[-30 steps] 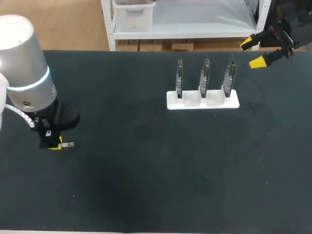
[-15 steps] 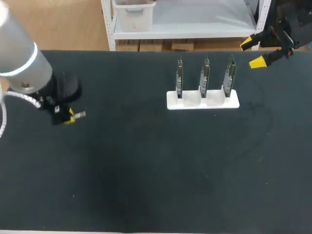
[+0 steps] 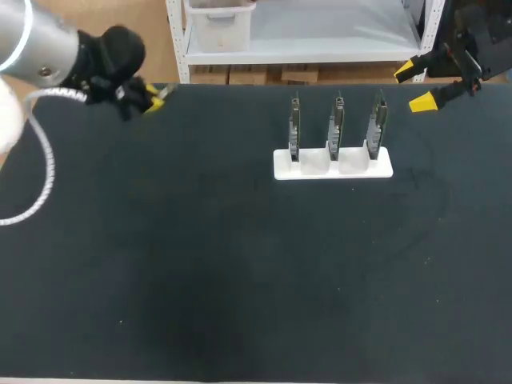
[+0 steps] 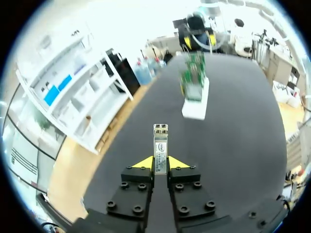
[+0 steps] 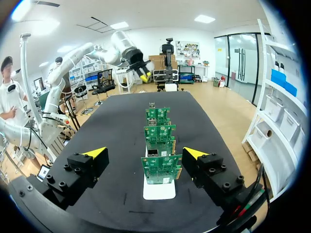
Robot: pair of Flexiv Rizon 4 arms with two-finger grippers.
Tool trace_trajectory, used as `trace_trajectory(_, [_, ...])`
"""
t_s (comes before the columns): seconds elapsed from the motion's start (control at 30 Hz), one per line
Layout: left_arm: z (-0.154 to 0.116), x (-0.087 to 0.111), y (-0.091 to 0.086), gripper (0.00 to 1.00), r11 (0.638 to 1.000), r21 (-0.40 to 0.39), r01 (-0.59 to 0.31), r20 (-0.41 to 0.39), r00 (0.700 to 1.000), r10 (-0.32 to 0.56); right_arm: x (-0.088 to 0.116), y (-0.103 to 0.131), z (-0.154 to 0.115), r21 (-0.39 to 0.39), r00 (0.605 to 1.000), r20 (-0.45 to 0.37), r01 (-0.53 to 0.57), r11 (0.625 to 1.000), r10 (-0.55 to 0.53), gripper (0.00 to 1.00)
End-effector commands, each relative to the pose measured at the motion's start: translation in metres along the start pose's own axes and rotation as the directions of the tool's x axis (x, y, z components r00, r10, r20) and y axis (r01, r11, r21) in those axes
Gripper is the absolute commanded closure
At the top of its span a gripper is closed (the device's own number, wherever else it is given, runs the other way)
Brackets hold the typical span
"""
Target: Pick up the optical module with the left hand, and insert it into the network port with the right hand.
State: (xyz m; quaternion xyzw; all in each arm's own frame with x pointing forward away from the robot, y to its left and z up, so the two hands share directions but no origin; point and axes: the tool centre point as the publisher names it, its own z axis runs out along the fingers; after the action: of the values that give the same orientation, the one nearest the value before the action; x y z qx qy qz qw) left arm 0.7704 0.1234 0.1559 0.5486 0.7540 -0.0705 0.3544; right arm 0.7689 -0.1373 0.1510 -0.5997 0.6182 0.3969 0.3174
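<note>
The step in hand is judged to be the carry towards a hand-over: the optical module (image 4: 160,148) is clamped in the left end effector (image 4: 160,164), and a transfer to the right end effector (image 3: 418,86) is needed before any insertion. It would be done well if the module is brought across the bench (image 3: 240,280) level and slowly, with its free end presented squarely to the open right fingers. Enough of the body should be left bare for a second grip. The left grip should be released only once the right fingers are pressed on both flat sides, since a slim metal body can twist or slip if it is pinched near one end. Which end carries the connector cannot be told, so its orientation should be checked before the swap.

The module is held between the two yellow tips by its rear part, and more than half of its length is seen jutting straight ahead of them. It is carried in the air over the far left corner of the bench, pointing towards the three circuit boards (image 3: 337,128) that stand upright in the white holder (image 3: 332,166), well apart from them. The right end effector is spread wide and holds nothing. It is hung above the far right of the bench, just behind the row of boards and looking along it. A small metal cage on the nearest board is taken to be the network port (image 5: 152,152).
</note>
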Motion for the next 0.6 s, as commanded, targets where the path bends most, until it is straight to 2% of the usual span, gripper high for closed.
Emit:
trace_trajectory(0.03, [0.027, -0.033, 0.012, 1.0, 1.0, -0.01, -0.004, 0.275, 0.962, 0.007, 0.0, 0.002, 0.001, 0.005, 1.0, -0.001, 0.002, 1.0, -0.002, 0.0])
trace_trajectory(0.17, [0.041, -0.07, 0.019, 1.0, 1.0, 0.004, -0.024, 0.359, 0.933, 0.021, 0.0, 0.002, 0.001, 0.005, 1.0, -0.001, 0.002, 1.0, -0.002, 0.0])
trace_trajectory(0.37, [0.059, -0.123, 0.019, 1.0, 0.996, 0.048, -0.071, 0.485, 0.874, 0.039, 0.0, 0.002, 0.001, 0.005, 1.0, -0.001, 0.002, 1.0, -0.002, 0.0])
trace_trajectory(0.47, [0.068, -0.146, 0.016, 1.0, 0.993, 0.109, -0.053, 0.546, 0.838, -0.015, 0.0, 0.002, 0.001, 0.005, 1.0, -0.001, 0.002, 1.0, -0.002, 0.0])
trace_trajectory(0.6, [0.077, -0.176, 0.009, 1.0, 0.985, 0.156, -0.069, 0.605, 0.795, -0.04, 0.0, 0.002, 0.001, 0.005, 1.0, -0.001, 0.002, 1.0, -0.002, 0.0])
